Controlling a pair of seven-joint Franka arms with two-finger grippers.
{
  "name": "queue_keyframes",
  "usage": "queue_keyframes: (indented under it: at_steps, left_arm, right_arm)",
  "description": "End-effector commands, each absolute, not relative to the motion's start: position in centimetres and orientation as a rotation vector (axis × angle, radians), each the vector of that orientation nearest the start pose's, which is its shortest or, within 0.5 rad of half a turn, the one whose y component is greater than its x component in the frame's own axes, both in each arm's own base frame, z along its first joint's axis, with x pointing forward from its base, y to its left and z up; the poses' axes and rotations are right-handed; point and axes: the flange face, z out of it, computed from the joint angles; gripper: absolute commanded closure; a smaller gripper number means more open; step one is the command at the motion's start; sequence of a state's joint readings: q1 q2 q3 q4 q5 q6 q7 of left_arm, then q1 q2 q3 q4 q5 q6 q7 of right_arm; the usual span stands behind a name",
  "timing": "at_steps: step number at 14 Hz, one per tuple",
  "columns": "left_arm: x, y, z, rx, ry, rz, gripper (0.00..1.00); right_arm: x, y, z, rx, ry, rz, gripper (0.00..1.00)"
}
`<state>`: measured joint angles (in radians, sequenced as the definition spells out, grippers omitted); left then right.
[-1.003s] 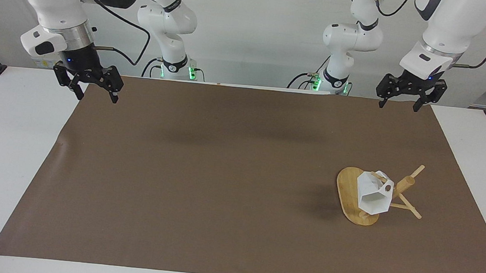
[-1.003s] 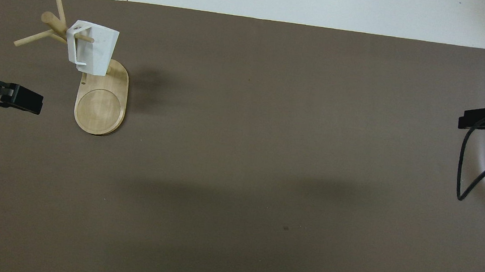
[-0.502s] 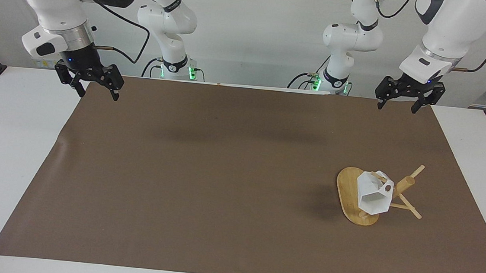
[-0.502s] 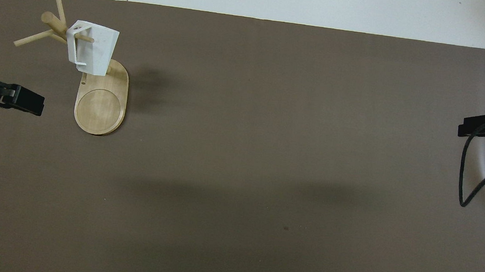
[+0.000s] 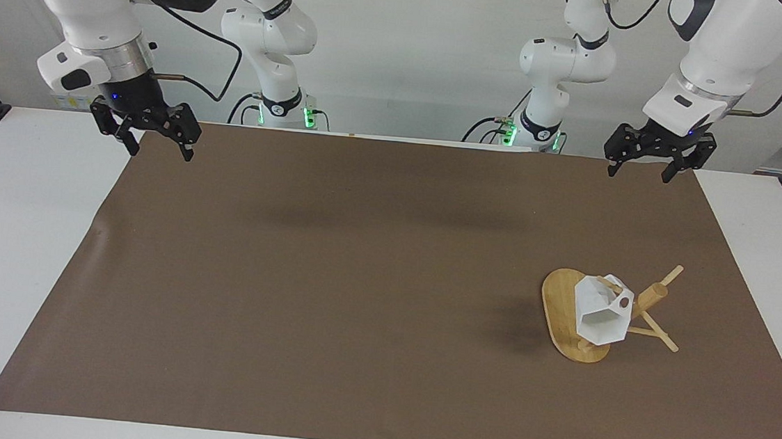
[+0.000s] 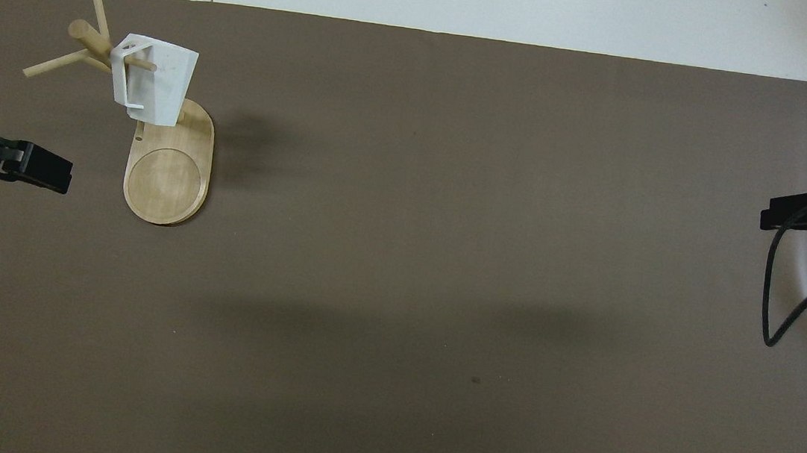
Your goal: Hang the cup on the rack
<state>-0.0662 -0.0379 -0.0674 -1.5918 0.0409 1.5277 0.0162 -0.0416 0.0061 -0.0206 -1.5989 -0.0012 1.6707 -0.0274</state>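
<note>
The white faceted cup (image 5: 599, 320) (image 6: 156, 84) hangs by its handle on a peg of the bamboo rack (image 5: 558, 309) (image 6: 167, 179). The rack stands on the brown mat toward the left arm's end of the table. Neither gripper touches them. My left gripper (image 5: 639, 171) (image 6: 42, 170) hangs open and empty over the mat at the left arm's end. My right gripper (image 5: 159, 152) (image 6: 787, 211) hangs open and empty over the mat's edge at the right arm's end.
A brown mat (image 5: 358, 280) covers most of the white table (image 5: 11, 252). A black cable (image 6: 779, 296) loops down from the right arm over the mat's edge.
Both grippers have hardly moved. The cup and the rack have not moved.
</note>
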Motion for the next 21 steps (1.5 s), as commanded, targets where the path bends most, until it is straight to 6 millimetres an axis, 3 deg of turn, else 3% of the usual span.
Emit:
queue_keyframes:
  at_steps: [1,4,11,21]
  left_arm:
    - [53.6,-5.3,63.0,-3.107,0.181,-0.006,0.00]
    - [54.0,-3.8,62.1,-3.114,0.138,-0.046,0.00]
    - [54.4,-1.9,62.6,-3.117,0.102,-0.051,0.00]
    - [53.8,-3.0,62.6,-3.114,0.182,-0.036,0.00]
  right_arm:
    - [55.6,-3.4,61.8,-3.126,0.078,-0.092,0.00]
    - [55.6,-3.4,61.9,-3.126,0.078,-0.094,0.00]
    - [55.6,-3.4,61.8,-3.126,0.078,-0.092,0.00]
    - [55.6,-3.4,61.8,-3.126,0.078,-0.092,0.00]
